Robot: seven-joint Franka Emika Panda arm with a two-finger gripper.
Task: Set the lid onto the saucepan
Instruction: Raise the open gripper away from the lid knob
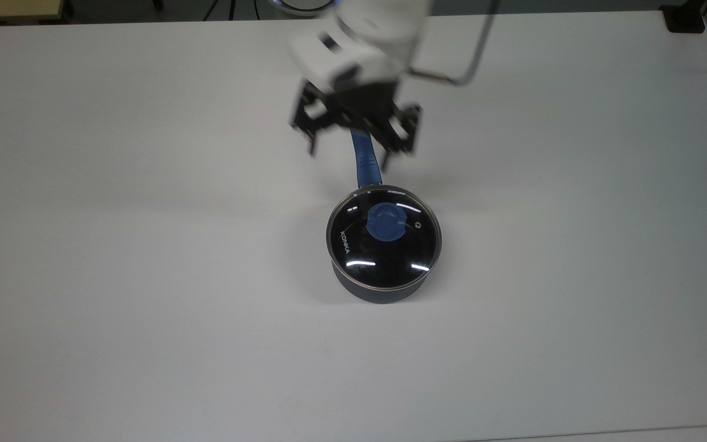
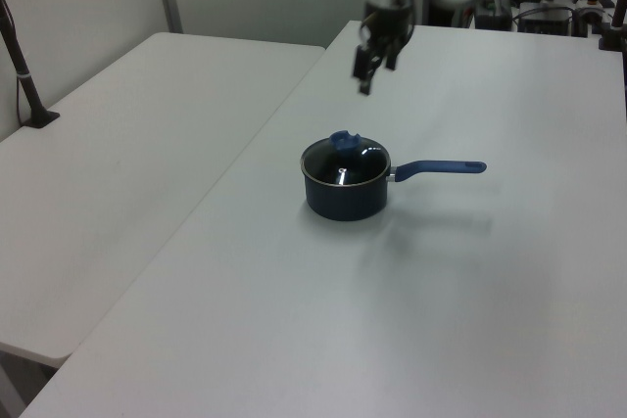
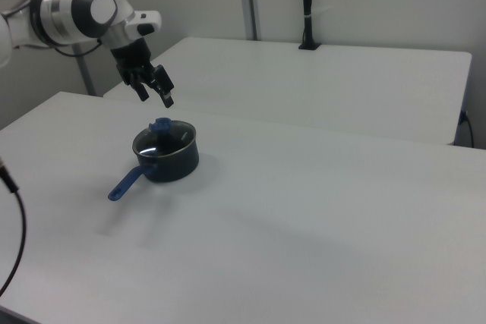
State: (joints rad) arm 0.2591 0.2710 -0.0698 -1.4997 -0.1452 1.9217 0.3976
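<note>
While lid caps saucepan | end effector raised above handle | spread wide, empty

lid: sits on the saucepan
gripper: fingers spread, empty, above the saucepan
table: white

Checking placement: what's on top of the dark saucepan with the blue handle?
The clear glass lid with blue knob sits on the saucepan. Contents can't be made out.
</note>
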